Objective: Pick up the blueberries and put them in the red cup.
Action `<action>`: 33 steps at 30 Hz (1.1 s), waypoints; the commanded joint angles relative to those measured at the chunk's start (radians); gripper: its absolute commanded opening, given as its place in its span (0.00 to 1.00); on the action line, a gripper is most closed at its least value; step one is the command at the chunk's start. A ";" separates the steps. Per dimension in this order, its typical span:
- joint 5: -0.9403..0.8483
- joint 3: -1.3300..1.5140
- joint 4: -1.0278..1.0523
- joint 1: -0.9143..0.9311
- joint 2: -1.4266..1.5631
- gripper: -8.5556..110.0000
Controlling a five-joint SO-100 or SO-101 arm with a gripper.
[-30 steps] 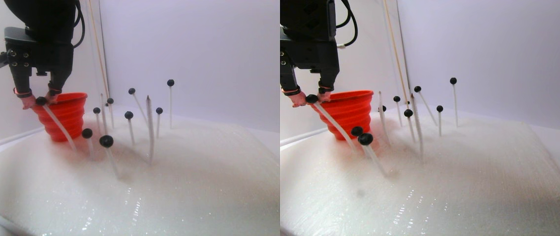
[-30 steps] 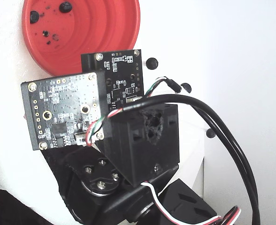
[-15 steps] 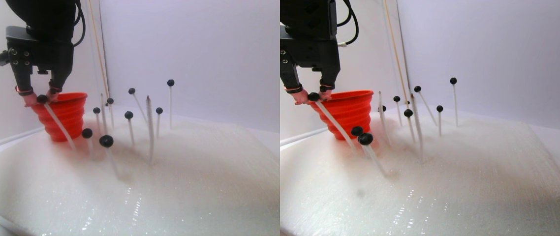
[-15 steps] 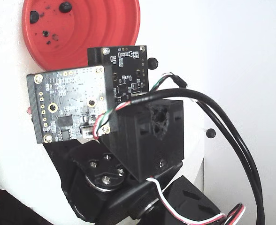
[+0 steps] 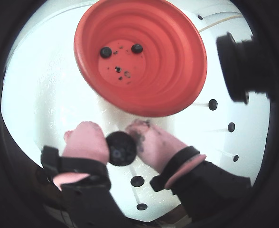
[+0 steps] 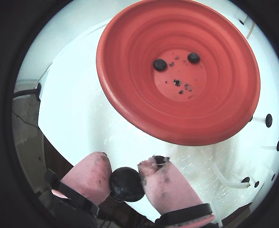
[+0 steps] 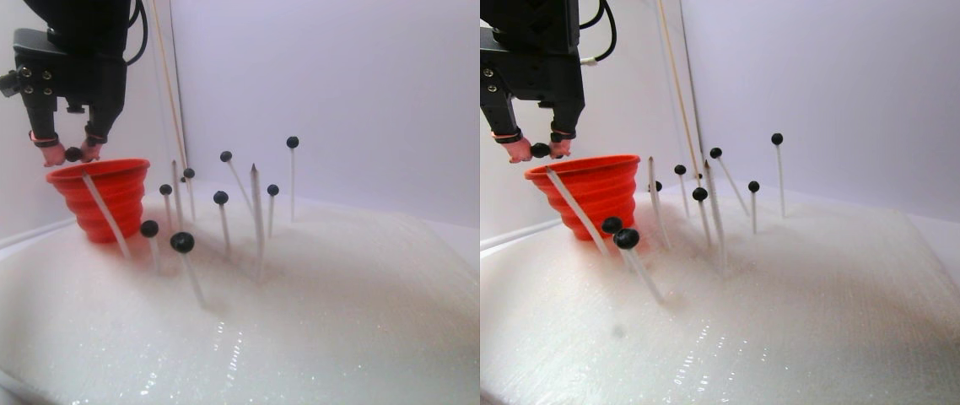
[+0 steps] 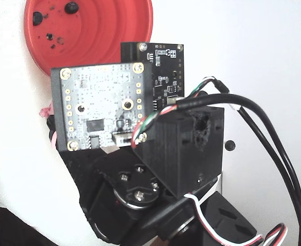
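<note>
One cup, eleven berries seen

One red cup point(image 7: 105, 202) near the white sheet's point(image 7: 320, 321) far-left corner; two berries point(image 6: 160, 64) lie in it, one berry point(image 6: 126, 184) sits between the two pink fingers point(image 6: 89, 175), and eight berries point(image 7: 182, 242) top thin white stems point(image 7: 256, 224), with two more stems bare.

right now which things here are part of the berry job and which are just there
Job:
- blueberry pinched in the gripper
- two blueberries already in the red cup
- blueberries on stalks

Just there:
- bare stalk
- white foam bed
- circuit boards
</note>
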 commanded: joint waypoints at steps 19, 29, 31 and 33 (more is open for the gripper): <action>-0.035 -0.152 -0.086 0.072 -0.015 0.17; -0.043 -0.167 -0.132 0.097 -0.069 0.17; -0.041 -0.169 -0.137 0.098 -0.072 0.17; -0.038 -0.172 -0.138 0.100 -0.074 0.19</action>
